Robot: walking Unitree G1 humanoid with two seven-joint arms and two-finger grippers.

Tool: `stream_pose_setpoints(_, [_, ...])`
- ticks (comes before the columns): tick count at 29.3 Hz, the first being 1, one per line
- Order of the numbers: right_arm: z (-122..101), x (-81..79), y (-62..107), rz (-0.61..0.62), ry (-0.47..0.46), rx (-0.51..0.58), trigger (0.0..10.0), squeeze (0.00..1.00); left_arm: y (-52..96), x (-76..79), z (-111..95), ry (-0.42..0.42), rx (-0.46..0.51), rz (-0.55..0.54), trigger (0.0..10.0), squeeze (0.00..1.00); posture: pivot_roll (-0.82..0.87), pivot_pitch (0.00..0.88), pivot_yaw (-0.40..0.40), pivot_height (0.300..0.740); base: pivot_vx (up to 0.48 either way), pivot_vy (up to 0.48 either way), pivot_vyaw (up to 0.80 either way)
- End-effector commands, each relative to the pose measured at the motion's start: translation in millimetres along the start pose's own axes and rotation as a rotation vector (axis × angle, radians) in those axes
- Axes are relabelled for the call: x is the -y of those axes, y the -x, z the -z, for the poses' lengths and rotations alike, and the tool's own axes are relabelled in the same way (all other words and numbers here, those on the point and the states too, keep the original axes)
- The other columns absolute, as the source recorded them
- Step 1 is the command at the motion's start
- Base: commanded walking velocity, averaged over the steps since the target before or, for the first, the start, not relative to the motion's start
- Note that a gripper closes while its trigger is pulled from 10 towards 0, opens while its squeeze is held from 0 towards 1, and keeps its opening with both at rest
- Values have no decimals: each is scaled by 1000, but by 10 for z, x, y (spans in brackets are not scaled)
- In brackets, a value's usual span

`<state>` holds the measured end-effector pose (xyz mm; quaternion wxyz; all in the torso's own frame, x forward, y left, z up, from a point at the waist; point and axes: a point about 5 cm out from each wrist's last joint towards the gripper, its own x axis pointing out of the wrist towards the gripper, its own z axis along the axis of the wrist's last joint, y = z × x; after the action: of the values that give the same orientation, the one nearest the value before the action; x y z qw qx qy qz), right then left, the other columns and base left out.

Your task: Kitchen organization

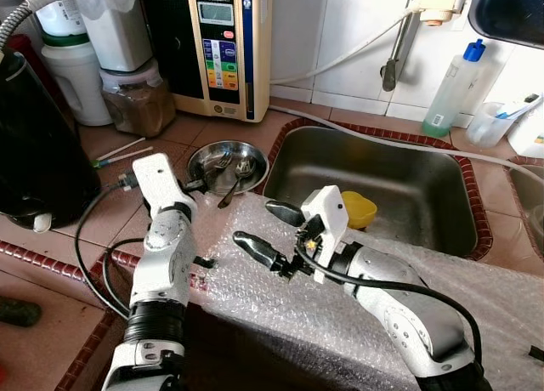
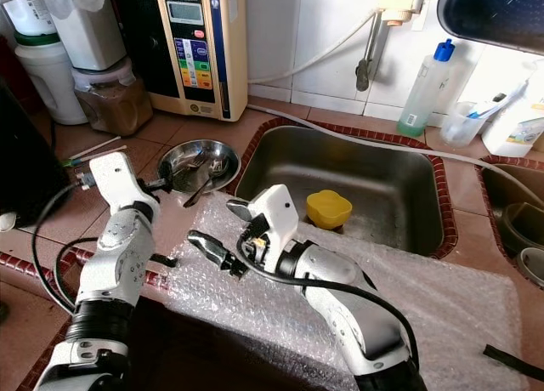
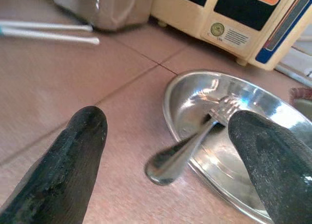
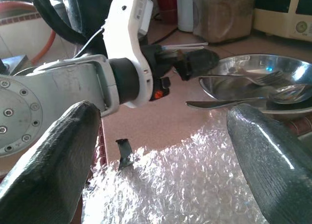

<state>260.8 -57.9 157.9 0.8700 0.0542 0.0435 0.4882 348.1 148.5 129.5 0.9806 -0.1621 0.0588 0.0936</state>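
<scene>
I am looking down on a tiled table [image 1: 102, 229] with a steel sink [image 1: 374, 183] set into it. A sheet of bubble wrap [image 1: 280, 314] lies over the near edge of the table, in front of the sink.

Left hand [image 3: 165, 151]: fingers spread apart, holding nothing. It sits low over the table at the near rim of a shallow steel bowl [image 1: 228, 166]. One finger is over bare tile, the other over the bowl's edge.

The bowl stands just left of the sink and holds a fork [image 3: 195, 139] and a spoon [image 4: 287, 93]. The fork's handle overhangs the rim, its end between the left hand's fingers. I cannot tell whether either finger touches it.

Right hand [image 1: 272, 234]: fingers apart, empty. It hovers above the bubble wrap, pointing toward the left arm and the bowl.

A yellow container [image 1: 359, 209] lies in the sink. Behind the bowl, against the tiled wall, stands a cream appliance [image 1: 225, 47] with a display and coloured buttons. A jar of brown material [image 1: 136, 102] stands to its left. Two thin sticks [image 1: 119, 153] lie on the table left of the bowl. A clear bottle with a blue cap [image 1: 455, 89] stands behind the sink.
</scene>
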Motion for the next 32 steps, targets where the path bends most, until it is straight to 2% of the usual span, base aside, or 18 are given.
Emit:
stream_pose_setpoints(1, [-13,-16,0,-5,10,-5,10000,0,-24,38,-31,26,-12,17,10000,0,24,0,16,740,0,0,0])
stream_pose_setpoints(5, [-21,-16,0,-1,14,-9,10000,0,-21,78,10,102,-50,35,10000,0,25,0,18,740,0,0,0])
stream_pose_setpoints(8, [-18,-18,-6,-1,14,-8,10000,0,-21,106,6,124,-54,50,10000,0,26,0,19,740,0,0,0])
stream_pose_setpoints(9, [-15,-17,-10,2,13,-7,10000,0,-24,112,9,140,-63,50,8431,0,26,0,21,740,0,0,0])
stream_pose_setpoints(10, [-15,-17,-10,2,13,-7,10000,0,-24,112,9,140,-63,50,8431,0,26,0,21,740,0,0,0])
stream_pose_setpoints(12, [-1,-11,-12,10,15,-13,10000,0,-31,111,63,188,-102,57,0,0,21,0,24,740,0,0,0])
stream_pose_setpoints(18, [12,-3,1,11,10,-22,10000,0,-29,89,74,206,-113,41,0,0,23,0,21,740,0,0,0])
stream_pose_setpoints(23, [-9,120,5,102,20,-4,10000,0,-32,81,107,201,-131,41,0,0,20,0,21,740,0,0,0])
stream_pose_setpoints(32, [-7,204,12,170,47,-11,10000,0,-29,94,85,210,-117,40,0,0,20,0,19,740,0,0,0])
